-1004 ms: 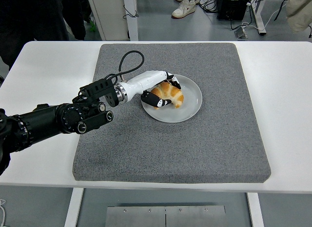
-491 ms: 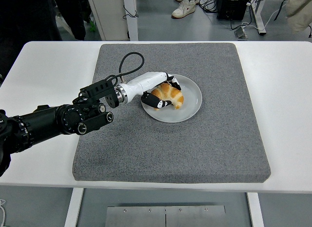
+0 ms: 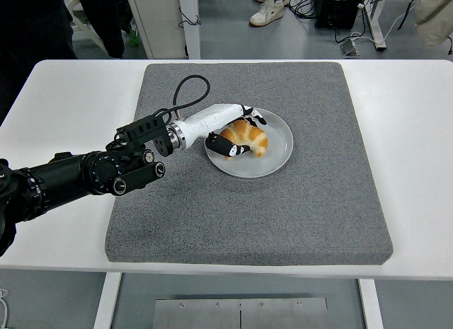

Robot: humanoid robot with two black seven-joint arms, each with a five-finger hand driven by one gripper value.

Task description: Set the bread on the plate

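A grey mat (image 3: 283, 201) covered the table (image 3: 417, 166). My left hand (image 3: 230, 131) curled around the bread (image 3: 245, 137), which lay on the plate (image 3: 272, 159).

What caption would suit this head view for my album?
The left robot hand sets the bread on the plate.
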